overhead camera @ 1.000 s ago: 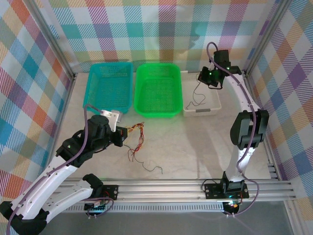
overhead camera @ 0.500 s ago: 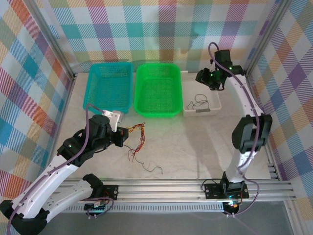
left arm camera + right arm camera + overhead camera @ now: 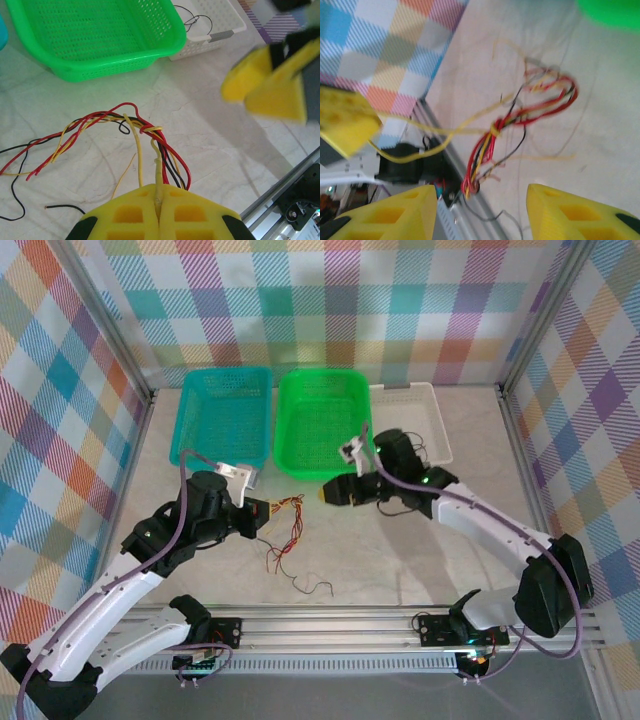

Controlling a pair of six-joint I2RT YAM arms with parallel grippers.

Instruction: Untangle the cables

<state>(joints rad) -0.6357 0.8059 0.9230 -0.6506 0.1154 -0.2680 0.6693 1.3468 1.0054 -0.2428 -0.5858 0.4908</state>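
Noting: the left gripper (image 3: 159,192) is pinching one yellow-tan strand, jaws pressed together on it, in front of the green basket (image 3: 322,476). The cables (image 3: 150,131) are hanging as a loose red, yellow and black tangle above the table (image 3: 420,540), off that basket's front-left corner. The right gripper (image 3: 336,492) is hovering at the basket's front edge, jaws standing apart, gripping nothing.

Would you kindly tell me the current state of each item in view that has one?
left end effector, shut on the cables
right end effector, open, holding nothing
cables, tangled together
green basket, empty
teal basket, looks empty
white tray, holding one dark wire
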